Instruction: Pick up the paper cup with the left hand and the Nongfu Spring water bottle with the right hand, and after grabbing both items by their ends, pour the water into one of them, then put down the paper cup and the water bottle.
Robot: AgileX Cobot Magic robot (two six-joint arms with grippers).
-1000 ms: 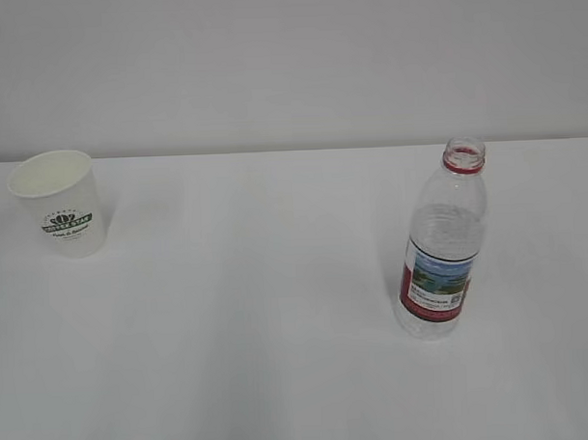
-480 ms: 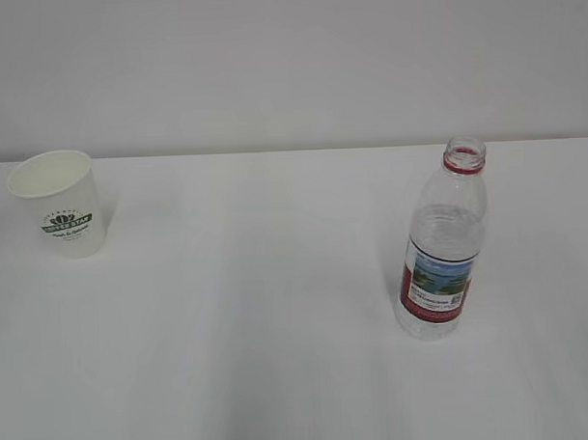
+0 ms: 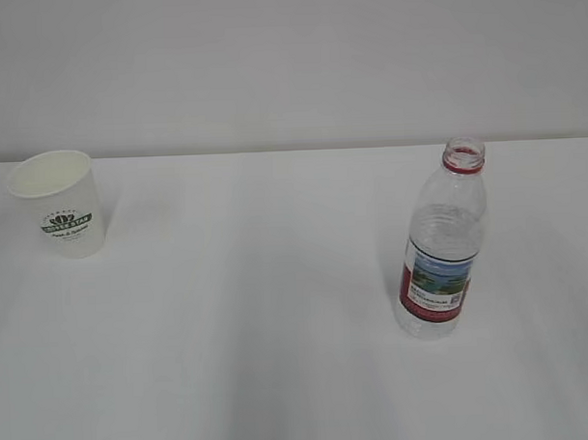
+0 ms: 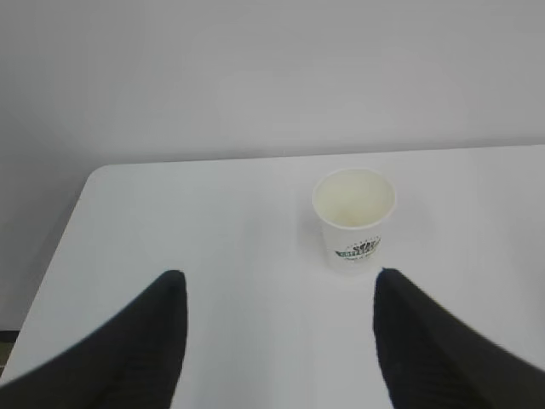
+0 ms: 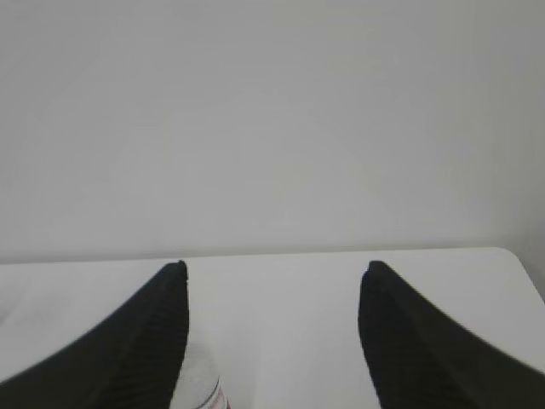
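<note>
The paper cup (image 3: 55, 204) stands upright at the table's far left, its green logo facing the exterior view. The uncapped Nongfu Spring water bottle (image 3: 440, 249) stands upright at the right, red label forward. Neither arm shows in the exterior view. In the left wrist view my left gripper (image 4: 278, 275) is open with nothing between its fingers. The paper cup (image 4: 353, 217) stands ahead of it, just beyond the right fingertip (image 4: 387, 285). My right gripper (image 5: 274, 266) is open and empty too. Part of the bottle (image 5: 204, 383) shows low beside its left finger. I cannot make out any water.
The white table (image 3: 258, 308) runs back to a plain grey wall. Its left edge and rounded far corner (image 4: 94, 175) lie left of the cup. Its far right corner (image 5: 511, 253) shows in the right wrist view.
</note>
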